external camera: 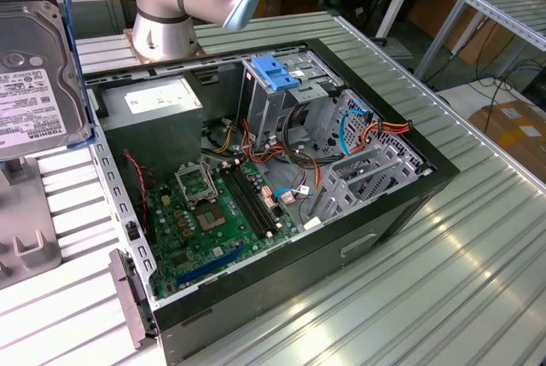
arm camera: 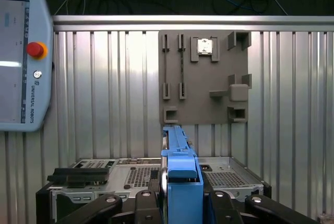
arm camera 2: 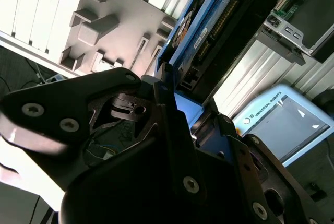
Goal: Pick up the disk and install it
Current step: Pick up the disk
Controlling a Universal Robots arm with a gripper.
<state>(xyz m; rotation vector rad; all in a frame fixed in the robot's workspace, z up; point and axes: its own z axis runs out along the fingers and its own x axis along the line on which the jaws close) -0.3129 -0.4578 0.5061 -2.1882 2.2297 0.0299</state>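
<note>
Pickup: looks done; black gripper (arm camera: pixel 180 205) clamped on grey-metal disk with blue plastic rails (arm camera: pixel 180 164).
Install: apparently pending; disk outside open black computer case (external camera: pixel 341 264).

disk (external camera: pixel 34 84): grey-metal drive, white label on the flat face, bright blue carrier rail running round its edge. It stands upright on edge with the label face toward the exterior camera, partly cut off at the frame border. It's outside the open PC case (external camera: pixel 281 178), off the case's side at the exterior view's left, with its top edge higher than the case rim. In the first wrist view the disk (arm camera: pixel 180 156) is edge-on, blue rail facing the camera. The second wrist view shows the connector end. The hand (arm camera: pixel 181 203) clamps it, one finger on each flat face.
</note>
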